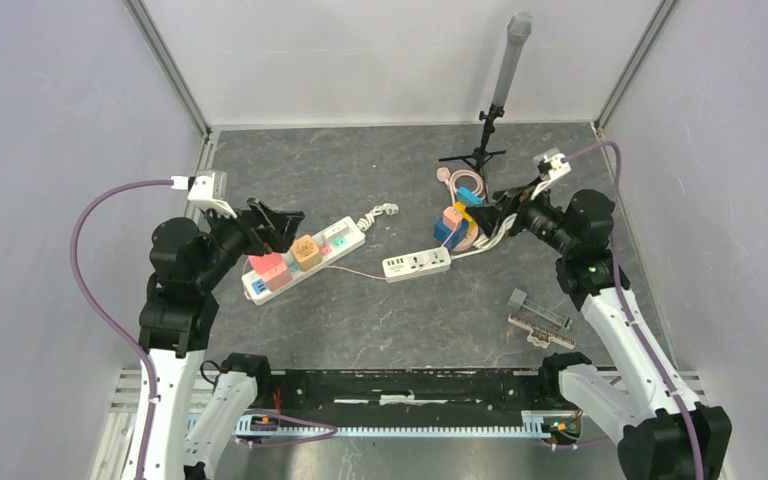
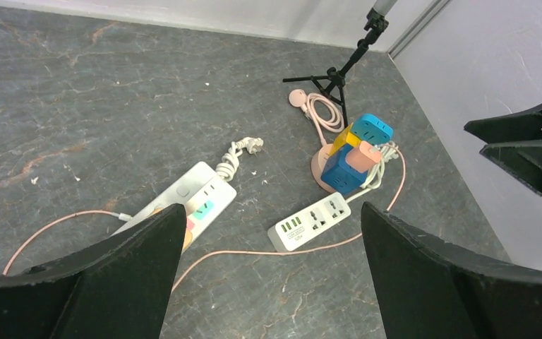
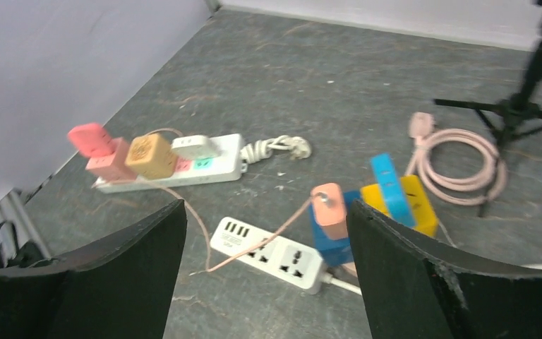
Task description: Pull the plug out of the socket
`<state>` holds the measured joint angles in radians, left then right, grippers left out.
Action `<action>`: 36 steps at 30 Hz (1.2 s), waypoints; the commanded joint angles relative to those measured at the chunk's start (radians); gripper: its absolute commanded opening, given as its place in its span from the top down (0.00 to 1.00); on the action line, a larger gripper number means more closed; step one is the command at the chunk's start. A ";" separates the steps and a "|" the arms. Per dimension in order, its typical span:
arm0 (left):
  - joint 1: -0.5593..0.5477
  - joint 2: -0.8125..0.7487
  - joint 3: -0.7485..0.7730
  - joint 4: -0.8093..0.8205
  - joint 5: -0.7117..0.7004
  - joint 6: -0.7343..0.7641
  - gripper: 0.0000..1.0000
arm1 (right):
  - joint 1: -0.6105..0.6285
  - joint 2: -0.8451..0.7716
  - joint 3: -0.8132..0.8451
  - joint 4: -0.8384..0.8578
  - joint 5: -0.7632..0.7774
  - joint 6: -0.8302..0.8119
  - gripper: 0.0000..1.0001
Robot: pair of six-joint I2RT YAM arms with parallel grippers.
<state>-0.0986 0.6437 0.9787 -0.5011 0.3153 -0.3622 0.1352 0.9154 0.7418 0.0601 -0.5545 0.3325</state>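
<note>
Spreading between pale walls (image 1: pixel 60 120) lies a dark (marbled) tabletop (image 1: pixel 360 320).

A salmon-pink plug (image 1: pixel 452 217) sits pushed into a socket tower (image 1: pixel 468 200) built of cube blocks: a light-blue one tilted on top, a yellow one under it and a dark-blue one lower down, all on a round pink base. The tower stands on the dark marbled surface (image 1: pixel 360 340), just beside the legs of a black tripod (image 1: pixel 480 150), on the tripod's near side. The plug is a rounded block standing on end against the dark-blue cube, on the face turned away from the tripod. A thin pink cable (image 2: pixel 243 252) trails from it across the surface, away from the tripod.
</note>
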 commanded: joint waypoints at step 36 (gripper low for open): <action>-0.021 0.114 -0.234 0.242 0.303 -0.217 0.00 | 0.151 0.255 -0.055 0.091 0.248 -0.179 0.42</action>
<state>-0.1139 0.7673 0.7467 -0.3038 0.5869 -0.5343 0.2756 1.1606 0.6903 -0.0250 -0.1551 0.2314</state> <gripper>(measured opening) 0.994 0.628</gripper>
